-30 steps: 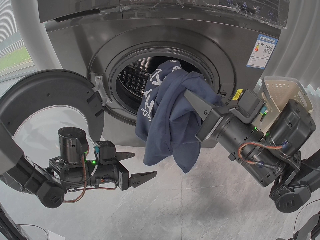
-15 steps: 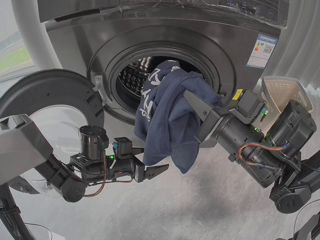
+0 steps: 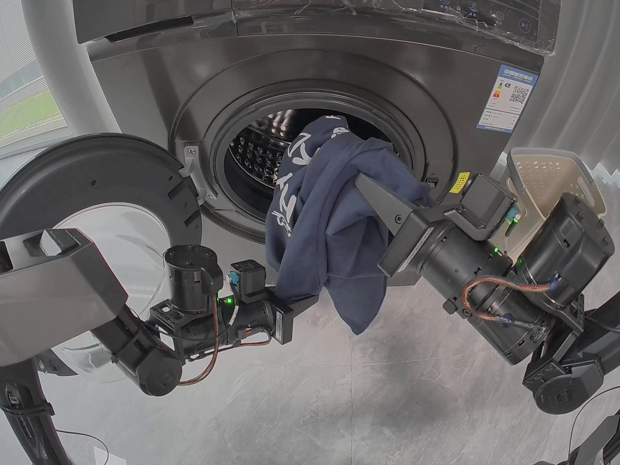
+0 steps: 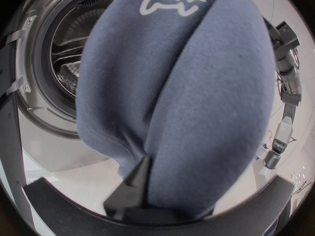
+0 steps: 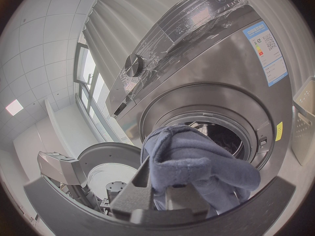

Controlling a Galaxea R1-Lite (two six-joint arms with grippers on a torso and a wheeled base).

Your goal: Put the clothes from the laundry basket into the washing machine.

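The navy garment (image 3: 323, 227) is only partly loaded. Its lower half hangs outside the washing machine (image 3: 387, 66), draped down in front of and below the door opening (image 3: 258, 153), with the hem clear of the floor.

Nearest of all, the left end effector (image 3: 303, 301) sits below the opening and is pressed into that hanging hem. Cloth bulges over it in the left wrist view, so I cannot tell whether it is open or clamped on the fabric.

Further in, the right end effector (image 5: 164, 184) is closed on a bunched fold of the garment, level with the opening's lower right and just in front of it. Beyond it, the garment's top edge lies over the rim and reaches a little way into the opening.

The door (image 3: 97, 182) is swung fully aside, left of the opening, so nothing blocks the way in.

The laundry basket (image 3: 549, 175) stands right of the opening, against the machine's front corner, and its contents are hidden.

My reading is that this piece is mid-insertion. The hanging part has yet to be pushed past the rim and released, and any clothes left in the basket would follow.
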